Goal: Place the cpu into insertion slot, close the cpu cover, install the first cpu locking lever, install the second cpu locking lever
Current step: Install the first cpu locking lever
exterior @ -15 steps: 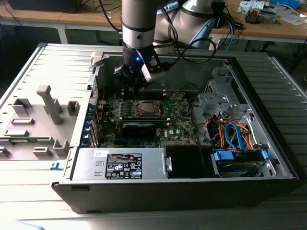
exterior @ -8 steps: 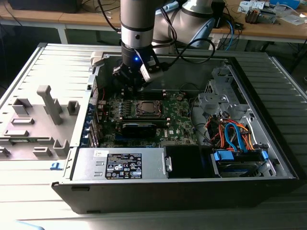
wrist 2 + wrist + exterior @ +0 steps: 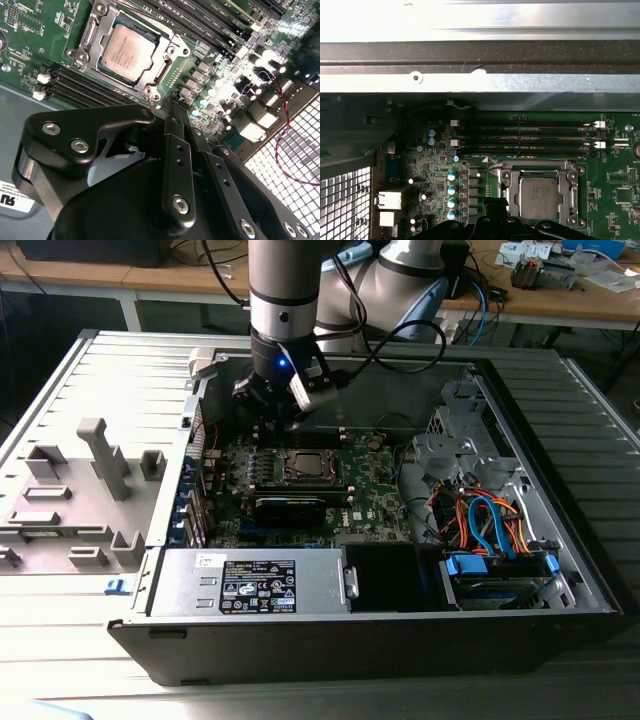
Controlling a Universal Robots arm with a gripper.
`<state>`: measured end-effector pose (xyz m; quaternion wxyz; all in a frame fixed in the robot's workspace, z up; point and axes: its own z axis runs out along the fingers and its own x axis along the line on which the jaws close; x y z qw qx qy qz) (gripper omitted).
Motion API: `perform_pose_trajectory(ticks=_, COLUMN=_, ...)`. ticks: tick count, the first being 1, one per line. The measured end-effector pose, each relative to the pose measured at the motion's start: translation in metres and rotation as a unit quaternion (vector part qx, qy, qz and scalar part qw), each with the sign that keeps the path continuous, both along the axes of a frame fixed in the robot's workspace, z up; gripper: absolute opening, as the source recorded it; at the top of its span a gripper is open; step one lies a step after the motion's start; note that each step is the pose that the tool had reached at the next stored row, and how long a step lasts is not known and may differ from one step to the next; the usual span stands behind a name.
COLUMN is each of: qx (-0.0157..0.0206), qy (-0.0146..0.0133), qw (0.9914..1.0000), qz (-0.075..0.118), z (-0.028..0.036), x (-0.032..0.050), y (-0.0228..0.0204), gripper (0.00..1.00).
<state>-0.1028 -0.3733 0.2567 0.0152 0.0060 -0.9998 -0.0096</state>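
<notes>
Second wrist view: silvery square cpu [image 3: 126, 52] under framed metal cpu cover [image 3: 165, 67].

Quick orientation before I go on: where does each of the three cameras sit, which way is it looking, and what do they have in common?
Exterior view: off the arm, looking down at an angle into the open computer case; the arm and the gripper show above the green circuit board.
Second wrist view: on the arm, looking past the gripper, fingers together, at the cpu under the cpu cover.
First wrist view: on the arm, facing the board and case wall; gripper parts sit at the edge.
Shared: both wrist views show the cpu.
</notes>
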Motion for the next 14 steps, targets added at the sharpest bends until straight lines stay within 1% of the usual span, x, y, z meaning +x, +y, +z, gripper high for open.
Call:
perform_pose_trajectory(ticks=1, qx=0.0, qy=0.0, qw=1.0, qz=0.0, z=0.0, x=-0.0041, y=0.0, gripper=0.11)
perform_pose_trajectory(ticks=2, qx=0.0, qy=0.0, qw=1.0, qz=0.0, z=0.0, x=-0.0118, y=0.0, gripper=0.11)
perform_pose_trajectory(ticks=3, qx=0.0001, qy=0.0, qw=1.0, qz=0.0, z=-0.0001, x=-0.0165, y=0.0002, gripper=0.11)
perform_pose_trajectory(ticks=5, qx=0.0, qy=0.0, qw=1.0, qz=0.0, z=0.0, x=-0.0179, y=0.0004, gripper=0.11)
perform_pose_trajectory(ticks=6, qx=0.0, qy=-0.0001, qw=1.0, qz=0.0, z=0.0, x=-0.0198, y=0.0015, gripper=0.11)
perform_pose_trajectory(ticks=7, qx=0.0, qy=-0.0001, qw=1.0, qz=0.0, z=0.0, x=-0.0211, y=0.0034, gripper=0.11)
perform_pose_trajectory(ticks=8, qx=0.0, qy=-0.0002, qw=1.0, qz=0.0, z=0.0, x=-0.0222, y=0.0069, gripper=0.11)
perform_pose_trajectory(ticks=9, qx=0.0, qy=-0.0002, qw=1.0, qz=0.0, z=0.0, x=-0.023, y=0.0095, gripper=0.11)
perform_pose_trajectory(ticks=12, qx=0.0, qy=-0.0002, qw=1.0, qz=0.0, z=0.0, x=-0.025, y=0.0153, gripper=0.11)
perform_pose_trajectory(ticks=14, qx=0.0001, qy=-0.0002, qw=1.0, qz=0.0, z=0.0, x=-0.0259, y=0.0214, gripper=0.11)
